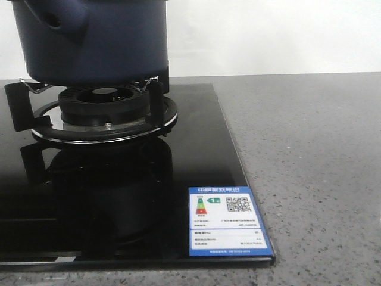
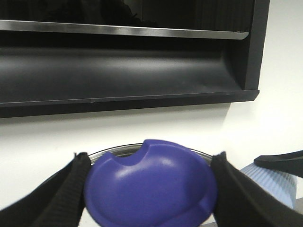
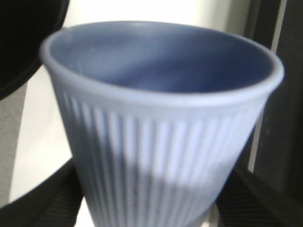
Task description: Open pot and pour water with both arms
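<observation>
The pot [image 1: 95,39] sits on the burner [image 1: 104,110] at the frame's upper left, while the left fingers [image 2: 71,189] clasp its purple lid [image 2: 151,187] and the right fingers [image 3: 42,203] hug a ribbed cup [image 3: 161,127], seemingly ready for pouring.

A kitchen is shown: a gas burner [image 1: 107,110] set in a black glass hob [image 1: 196,155], a speckled stone counter [image 1: 315,179], a range hood [image 2: 128,61] above.

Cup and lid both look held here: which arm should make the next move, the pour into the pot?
Likely the right. Its gripper holds the light blue ribbed cup on its side between its fingers, already tipped toward the pot. The left gripper is occupied, clamped on the blue lid knob. The pot sits on the burner.
</observation>
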